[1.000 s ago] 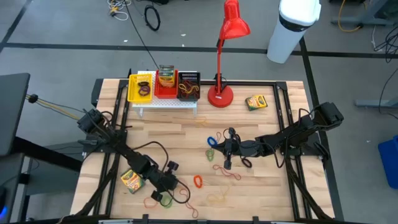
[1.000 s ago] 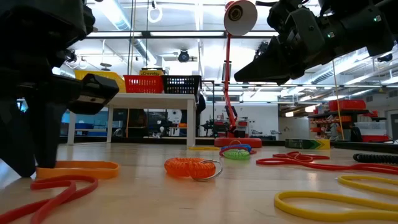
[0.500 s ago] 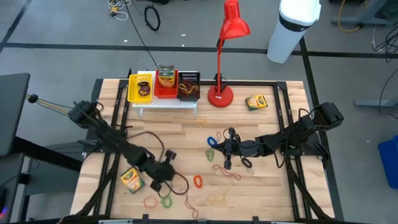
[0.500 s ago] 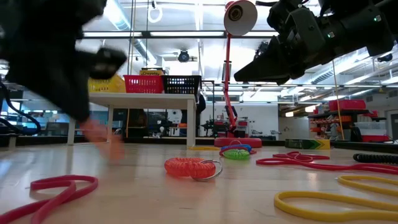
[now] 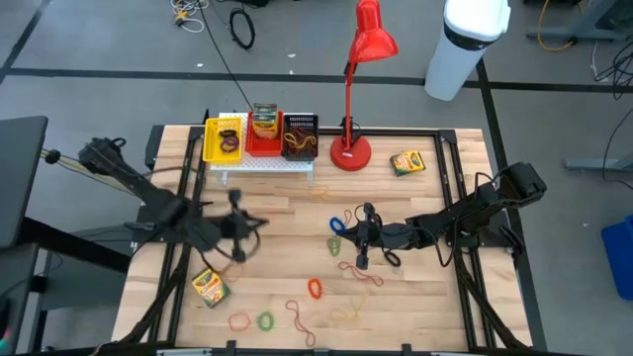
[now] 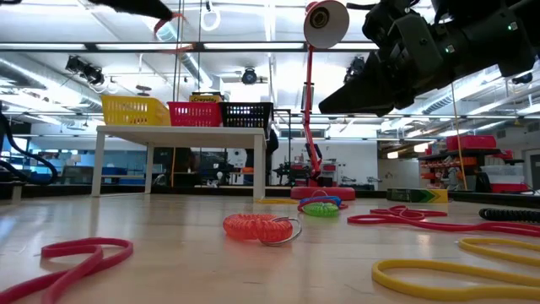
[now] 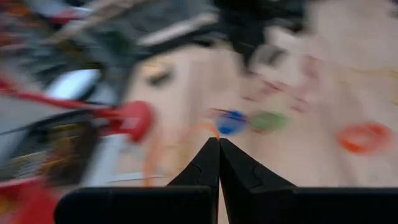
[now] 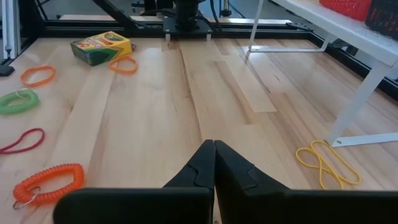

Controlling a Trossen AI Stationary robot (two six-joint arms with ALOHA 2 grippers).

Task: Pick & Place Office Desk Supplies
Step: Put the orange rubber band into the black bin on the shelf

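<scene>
My left gripper (image 5: 253, 222) is raised above the table's left half, shut on a thin orange rubber band (image 7: 210, 128); the low view shows it at the top edge (image 6: 171, 15). My right gripper (image 5: 348, 238) hangs shut over the table's middle, pointing left and holding nothing. Loose bands lie on the wood: blue (image 5: 336, 225), green (image 5: 265, 319), orange (image 5: 239, 319) and an orange coil (image 5: 315, 289). One crayon box (image 5: 208, 287) lies flat near the left front. Another (image 5: 407, 162) lies at the far right. My left gripper pinches the thin orange band (image 7: 212, 130) between its two fingertips. The loop hangs from the tips, lifted clear of the table (image 6: 173, 24). The view is blurred, so which part of the loop is held does not show.
A white rack (image 5: 262, 164) at the far edge carries a yellow bin (image 5: 213, 143), a red bin (image 5: 264, 141) with a crayon box, and a black bin (image 5: 300, 136). A red desk lamp (image 5: 351, 150) stands beside it. Red (image 5: 361, 275) and yellow (image 5: 346, 316) bands lie toward the front.
My left gripper has risen fast from the table's near edge and gone toward its far and left edges. It has tipped from pointing steeply down to nearly level. The orange band that lay under it has come up off the table with it.
</scene>
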